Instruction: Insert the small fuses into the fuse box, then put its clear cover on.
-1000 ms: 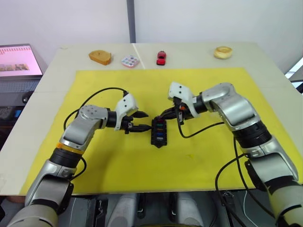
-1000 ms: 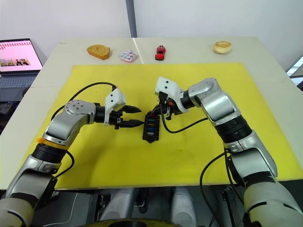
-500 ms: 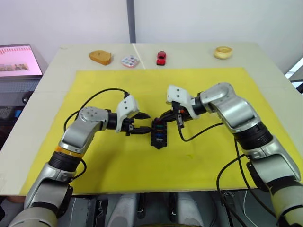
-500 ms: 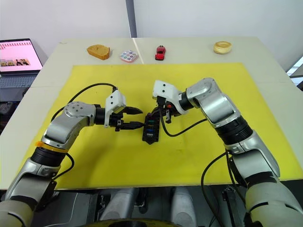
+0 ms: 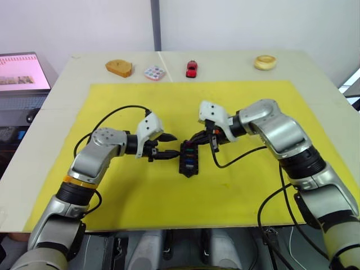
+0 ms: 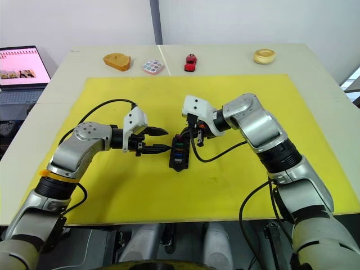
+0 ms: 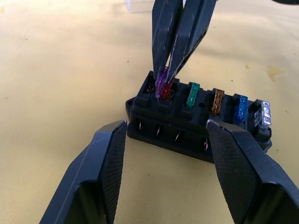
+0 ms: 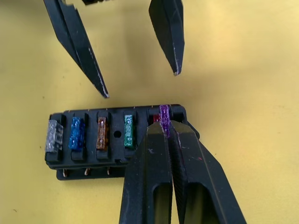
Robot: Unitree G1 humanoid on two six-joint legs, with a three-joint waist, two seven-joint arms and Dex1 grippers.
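Now right gripper (image 8: 164, 135) pinching purple fuse (image 8: 164, 115), over fuse box (image 8: 117, 140) end slot

No text, label, brand or number is legible on anything here.

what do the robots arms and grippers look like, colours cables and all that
Both arms are silver-grey metal with rounded joint housings and black bands at the joints; the left arm also has an orange ring. A white block sits at each wrist, with a black cable looping from it along the arm. The left gripper and right gripper each have two slim black tapered fingers, with cross-hatched inner pads.
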